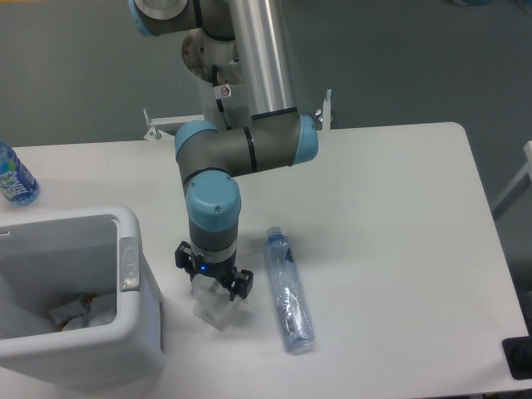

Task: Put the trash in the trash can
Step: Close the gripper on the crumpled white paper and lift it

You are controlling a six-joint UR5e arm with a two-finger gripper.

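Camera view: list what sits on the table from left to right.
Small bottle with the blue label → trash can → white carton under the gripper → crushed clear bottle.

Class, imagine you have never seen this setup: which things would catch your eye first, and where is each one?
The grey and blue robot arm dominates the centre, its gripper down over a flattened white carton on the table. A big white trash can fills the lower left. A crushed clear bottle lies right of the carton.
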